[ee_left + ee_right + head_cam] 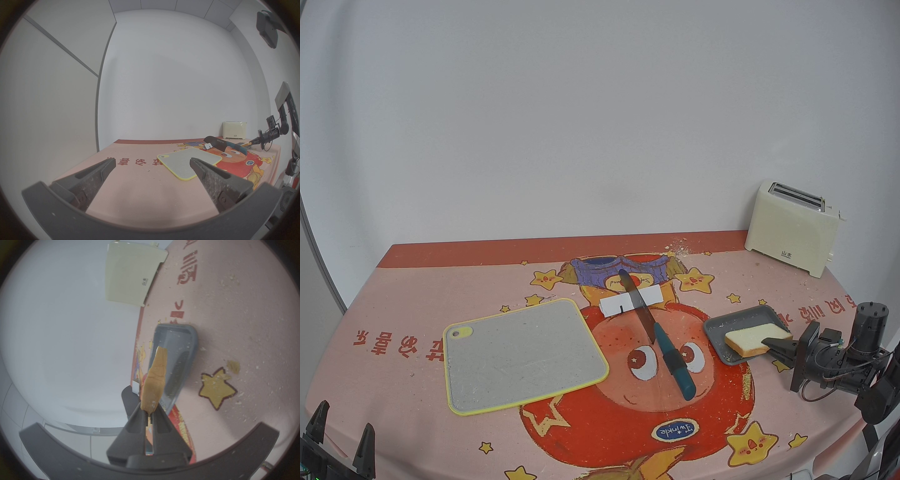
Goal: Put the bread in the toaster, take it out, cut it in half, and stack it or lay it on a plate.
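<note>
- First step in hand: right gripper (pixel 780 345) clenched on the pale square bread slice (pixel 751 339) over the grey rectangular tray (pixel 717 331), by the desk's right edge.
- Next move, I judge: carry it to a slot of the cream toaster (pixel 794 226) at the far right corner.
- Left gripper (pixel 153 162) released, at the near left corner.

Plain white wall (pixel 600 125) behind a pink cartoon-printed table (pixel 394 390).

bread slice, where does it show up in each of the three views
Head view: the bread slice sits over the grey plate on the right, pinched by the right hand.
Left wrist view: a small tan sliver far off, at that hand's tip.
Right wrist view: edge-on and close up, clamped in the hand over the plate.
Shared landmark: the cream toaster, beyond the plate.
</note>
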Robot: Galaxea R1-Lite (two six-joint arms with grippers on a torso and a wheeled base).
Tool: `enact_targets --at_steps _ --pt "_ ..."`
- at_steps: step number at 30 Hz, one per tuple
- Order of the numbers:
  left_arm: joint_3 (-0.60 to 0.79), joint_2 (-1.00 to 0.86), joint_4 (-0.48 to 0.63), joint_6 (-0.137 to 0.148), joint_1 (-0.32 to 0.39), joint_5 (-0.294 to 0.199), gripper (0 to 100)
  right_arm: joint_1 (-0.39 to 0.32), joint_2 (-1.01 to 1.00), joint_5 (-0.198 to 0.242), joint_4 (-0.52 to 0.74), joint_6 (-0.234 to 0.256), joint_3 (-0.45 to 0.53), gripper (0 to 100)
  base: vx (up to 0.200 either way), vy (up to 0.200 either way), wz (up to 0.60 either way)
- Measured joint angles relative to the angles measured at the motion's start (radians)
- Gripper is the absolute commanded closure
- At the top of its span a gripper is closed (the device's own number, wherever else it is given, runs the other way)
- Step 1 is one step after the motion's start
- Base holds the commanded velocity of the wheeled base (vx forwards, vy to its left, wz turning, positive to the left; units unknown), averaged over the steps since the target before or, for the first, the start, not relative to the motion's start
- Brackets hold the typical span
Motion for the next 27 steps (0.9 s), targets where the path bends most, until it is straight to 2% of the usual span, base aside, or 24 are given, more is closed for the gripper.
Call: enact_targets --at_steps 6,9,16,20,21,24,27 --pt "0.000 0.000 0.000 0.000 0.001 0.000 0 -0.003 -0.117 0.000 0.022 -0.012 -0.020 100 0.000 0.000 0.00" --pt "0.000 0.000 0.000 0.000 0.000 0.000 0 -0.004 -0.197 0.000 0.091 -0.016 -0.057 100 0.000 0.000 0.00" --pt "0.000 0.000 0.000 0.000 0.001 0.000 0 -0.006 -0.374 -0.001 0.556 -0.034 -0.298 100 0.000 0.000 0.00" --pt "0.000 0.000 0.000 0.000 0.000 0.000 0 -0.004 -0.446 -0.004 0.866 -0.056 -0.499 100 0.000 0.000 0.00" --pt "0.000 0.000 0.000 0.000 0.000 0.000 0 -0.004 -0.451 -0.004 0.895 -0.059 -0.518 100 0.000 0.000 0.00" --pt "0.000 0.000 0.000 0.000 0.000 0.000 0 -0.003 -0.490 -0.007 1.086 -0.076 -0.642 100 0.000 0.000 0.00" --pt "0.000 0.000 0.000 0.000 0.000 0.000 0 -0.002 -0.519 -0.009 1.206 -0.087 -0.723 100 0.000 0.000 0.00"
